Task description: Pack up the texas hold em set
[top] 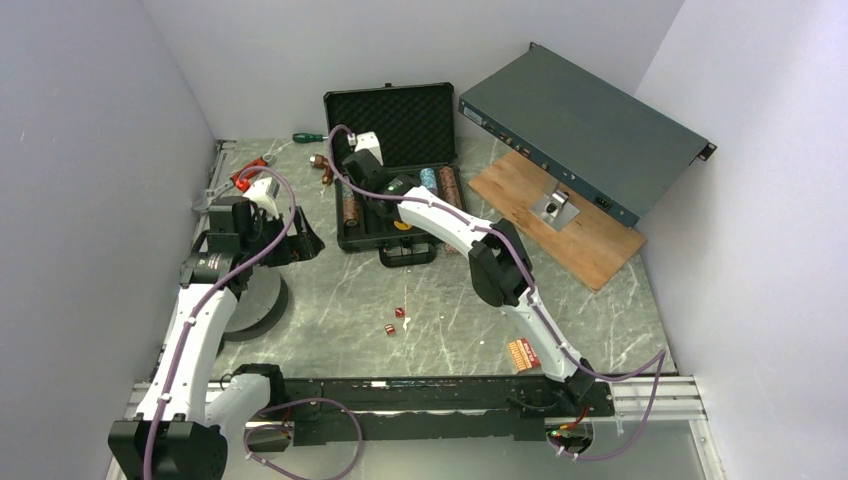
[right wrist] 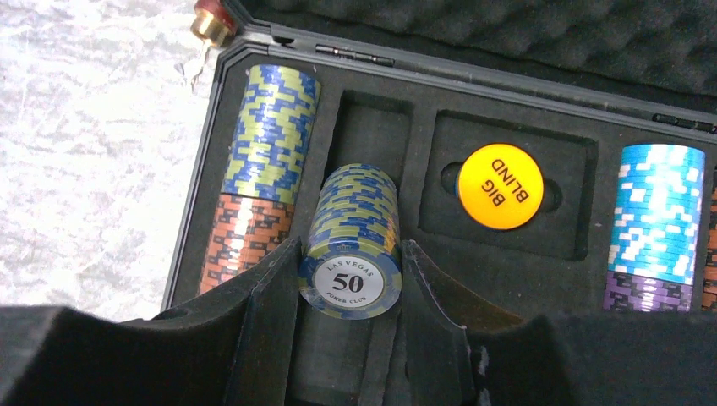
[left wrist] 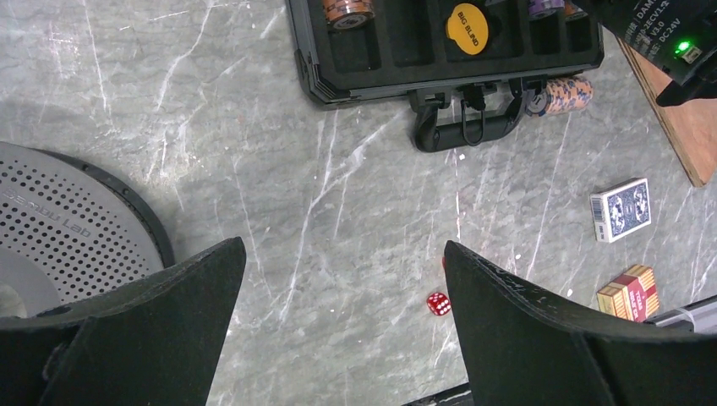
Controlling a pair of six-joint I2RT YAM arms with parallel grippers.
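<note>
The black case [top: 345,238] lies open with its foam lid [top: 395,118] propped up behind. My right gripper [right wrist: 349,254] is shut on a blue and yellow-green "50" chip stack [right wrist: 353,228], held over the second slot of the case [right wrist: 190,211]. The slot to its left holds yellow-green [right wrist: 269,135] and orange [right wrist: 241,241] stacks. A yellow Big Blind button [right wrist: 499,186] and a light blue stack [right wrist: 659,211] sit further right. My left gripper [left wrist: 342,254] is open and empty above the table, with a red die [left wrist: 438,304] below it.
A loose chip stack [left wrist: 558,95] lies by the case handle [left wrist: 461,131]. A blue deck [left wrist: 621,209] and a small tan bundle with a red band [left wrist: 627,292] lie on the table. A perforated grey disc [left wrist: 59,228] is on the left. The grey-green rack box [top: 580,140] leans over a wooden board [top: 585,245].
</note>
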